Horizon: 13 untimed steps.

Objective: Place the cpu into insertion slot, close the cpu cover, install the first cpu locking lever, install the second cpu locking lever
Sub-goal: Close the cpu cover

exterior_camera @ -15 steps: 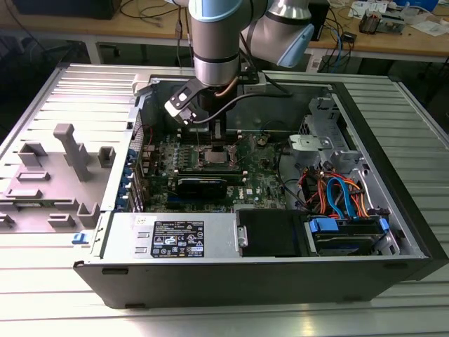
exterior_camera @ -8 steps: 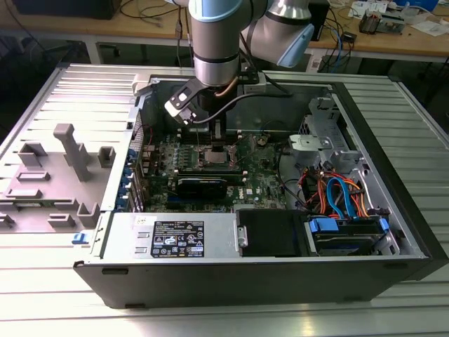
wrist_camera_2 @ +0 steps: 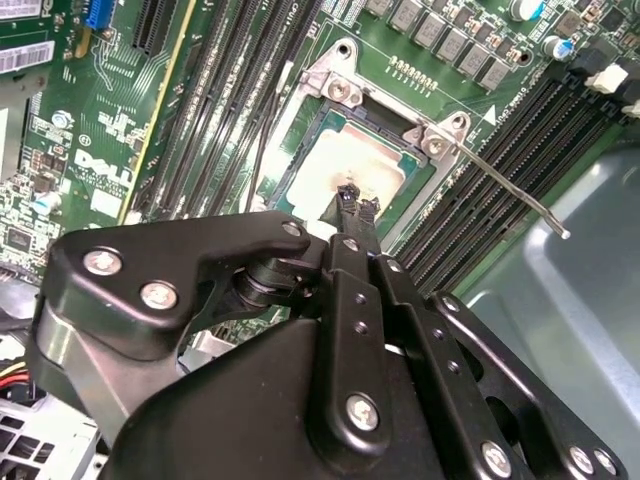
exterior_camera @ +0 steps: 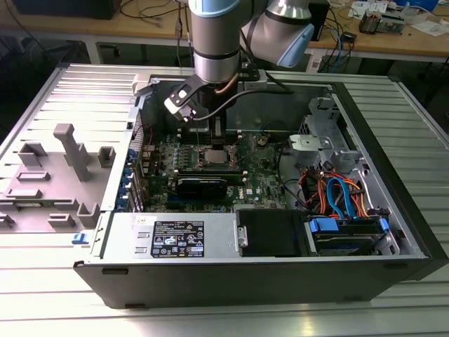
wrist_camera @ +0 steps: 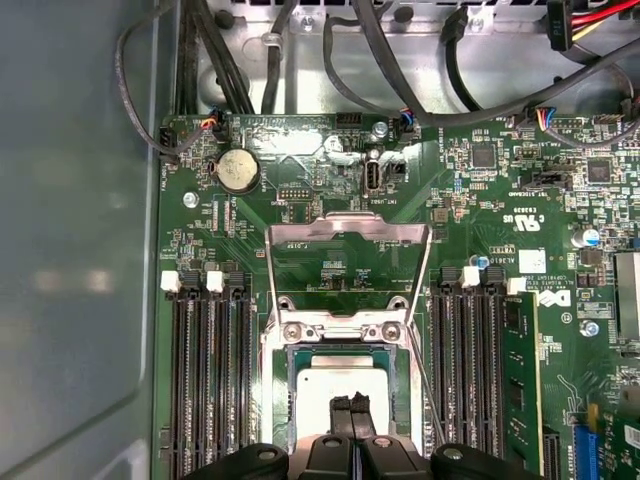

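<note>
The cpu (wrist_camera: 320, 385) lies flat in the insertion slot (wrist_camera: 340, 353). One edge is hidden under the gripper (wrist_camera: 350, 405), whose jaws are clenched together on nothing over the chip's middle, and whether they touch it cannot be told. The cpu cover (wrist_camera: 347, 232) stands swung open at the slot's hinge side, and a thin locking lever (wrist_camera_2: 500, 187) juts free beside the slot.

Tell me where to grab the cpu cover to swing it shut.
Take the cpu cover by the middle of its free crossbar, opposite the hinge. It is swung open off the insertion slot, where the cpu already sits, so that thin flat bar stands clear while the side rails run into the hinge. Probably come from above, pinching across its thickness.
</note>
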### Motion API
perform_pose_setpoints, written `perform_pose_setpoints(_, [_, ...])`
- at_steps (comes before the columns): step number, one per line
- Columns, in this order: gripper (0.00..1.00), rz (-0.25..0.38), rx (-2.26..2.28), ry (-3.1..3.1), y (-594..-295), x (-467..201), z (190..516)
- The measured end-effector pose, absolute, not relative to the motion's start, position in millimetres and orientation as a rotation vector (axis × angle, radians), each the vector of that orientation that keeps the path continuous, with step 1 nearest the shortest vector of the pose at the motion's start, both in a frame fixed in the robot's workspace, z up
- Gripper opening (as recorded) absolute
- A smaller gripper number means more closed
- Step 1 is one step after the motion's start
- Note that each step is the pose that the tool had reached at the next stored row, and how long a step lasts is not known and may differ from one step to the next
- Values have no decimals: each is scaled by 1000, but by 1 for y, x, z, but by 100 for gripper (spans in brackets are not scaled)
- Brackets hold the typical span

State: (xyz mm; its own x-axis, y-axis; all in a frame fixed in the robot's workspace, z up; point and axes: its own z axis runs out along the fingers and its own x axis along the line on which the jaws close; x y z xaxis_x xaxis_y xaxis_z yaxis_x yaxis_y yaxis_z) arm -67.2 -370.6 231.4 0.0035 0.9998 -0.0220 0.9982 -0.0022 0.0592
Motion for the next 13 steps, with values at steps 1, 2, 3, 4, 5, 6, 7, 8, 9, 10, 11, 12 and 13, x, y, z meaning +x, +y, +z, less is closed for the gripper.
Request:
perform_pose_setpoints(1, [11, 40, 2184, 2178, -371, -67, 233])
perform_pose_setpoints(2, [11, 40, 2184, 2178, -371, -67, 234])
perform_pose_setpoints(3, [11, 40, 2184, 2178, -371, -67, 234])
perform_pose_setpoints(4, [11, 40, 2184, 2178, -371, -67, 235])
perform_pose_setpoints(5, [11, 40, 2184, 2178, -371, -67, 236])
perform_pose_setpoints(6, [11, 40, 2184, 2178, -371, -67, 237])
perform_pose_setpoints(7, [11, 40, 2184, 2178, -371, -67, 238])
perform_pose_setpoints(8, [11, 40, 2184, 2178, -371, -67, 239])
perform_pose_setpoints(9, [11, 40, 2183, 2178, -371, -67, 240])
perform_pose_setpoints(10, [11, 40, 2183, 2177, -371, -67, 240])
perform_pose_setpoints(11, [11, 40, 2183, 2177, -371, -67, 241])
perform_pose_setpoints(12, [11, 39, 2183, 2177, -371, -67, 241])
perform_pose_setpoints(13, [11, 39, 2183, 2177, -371, -67, 242])
